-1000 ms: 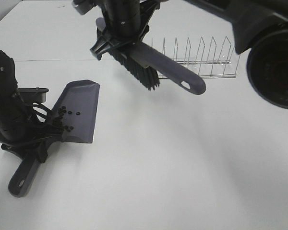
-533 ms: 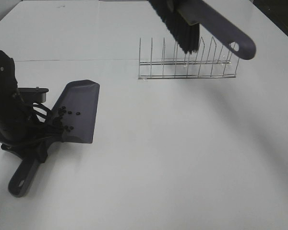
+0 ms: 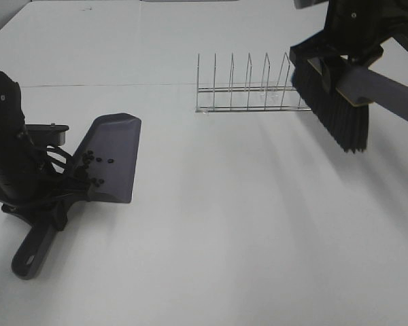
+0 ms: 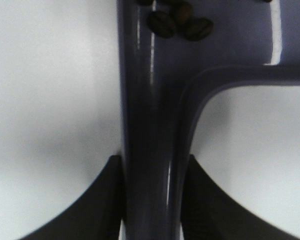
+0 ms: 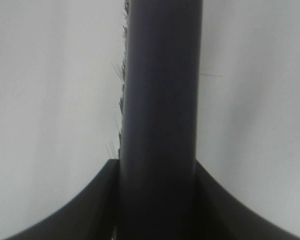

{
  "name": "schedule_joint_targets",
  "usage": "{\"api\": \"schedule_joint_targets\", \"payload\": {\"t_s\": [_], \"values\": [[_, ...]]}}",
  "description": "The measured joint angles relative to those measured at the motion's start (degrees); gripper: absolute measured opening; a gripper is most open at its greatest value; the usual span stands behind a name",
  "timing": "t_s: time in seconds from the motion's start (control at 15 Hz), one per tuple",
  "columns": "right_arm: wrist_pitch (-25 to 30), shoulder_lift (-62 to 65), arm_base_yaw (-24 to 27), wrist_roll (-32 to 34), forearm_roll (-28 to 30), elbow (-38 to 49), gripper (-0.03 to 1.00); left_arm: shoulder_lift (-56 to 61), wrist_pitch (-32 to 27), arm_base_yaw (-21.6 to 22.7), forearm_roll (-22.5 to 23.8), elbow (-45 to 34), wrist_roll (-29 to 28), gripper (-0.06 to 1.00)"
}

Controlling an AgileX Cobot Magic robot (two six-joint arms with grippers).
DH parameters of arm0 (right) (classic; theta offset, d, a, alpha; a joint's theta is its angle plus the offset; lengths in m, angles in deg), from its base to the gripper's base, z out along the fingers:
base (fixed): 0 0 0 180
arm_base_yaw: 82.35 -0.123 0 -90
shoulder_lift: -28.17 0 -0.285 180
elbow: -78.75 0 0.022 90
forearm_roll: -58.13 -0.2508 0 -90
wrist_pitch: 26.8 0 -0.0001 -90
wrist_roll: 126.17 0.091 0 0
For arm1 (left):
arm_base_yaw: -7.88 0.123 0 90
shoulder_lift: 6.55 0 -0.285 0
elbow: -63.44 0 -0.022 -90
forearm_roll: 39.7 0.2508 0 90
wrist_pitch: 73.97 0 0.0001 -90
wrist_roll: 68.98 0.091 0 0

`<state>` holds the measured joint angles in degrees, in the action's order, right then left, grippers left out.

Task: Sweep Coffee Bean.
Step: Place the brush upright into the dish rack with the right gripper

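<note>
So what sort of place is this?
Probably a lab test bench, not a real kitchen: bare white table, a lone wire rack, a dustpan holding coffee beans, and a brush.

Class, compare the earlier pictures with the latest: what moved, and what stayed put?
The brush, gripped in the right claw, swung from the upper middle of the high view to its right side, now overlapping the wire rack. Nothing was grabbed or released. The dustpan, the coffee beans in it, and the left claw on its handle stayed put.
</note>
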<state>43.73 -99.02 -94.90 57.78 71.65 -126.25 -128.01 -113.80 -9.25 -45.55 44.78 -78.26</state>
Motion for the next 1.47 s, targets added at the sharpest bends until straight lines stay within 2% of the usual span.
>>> {"api": "schedule_joint_targets", "payload": {"t_s": [0.27,0.47,0.87,1.2,1.47], "values": [[-4.1,0.0,2.5,0.0,-1.0,5.8,0.35,0.0,0.0,0.0,0.0,0.0,0.0,0.26],[-9.7,-0.3,2.8,0.0,-2.1,5.9,0.35,0.0,0.0,0.0,0.0,0.0,0.0,0.26],[-13.9,-3.6,4.5,1.4,-0.3,5.7,0.35,0.0,-0.1,0.0,0.0,0.0,0.0,0.26],[-13.2,-6.8,4.5,1.5,-0.1,0.3,0.35,0.0,-0.1,0.0,0.0,0.0,0.0,0.26],[-11.4,-11.5,4.5,1.5,0.7,-8.1,0.35,0.0,-0.1,0.0,-0.1,0.0,0.0,0.26]]}}
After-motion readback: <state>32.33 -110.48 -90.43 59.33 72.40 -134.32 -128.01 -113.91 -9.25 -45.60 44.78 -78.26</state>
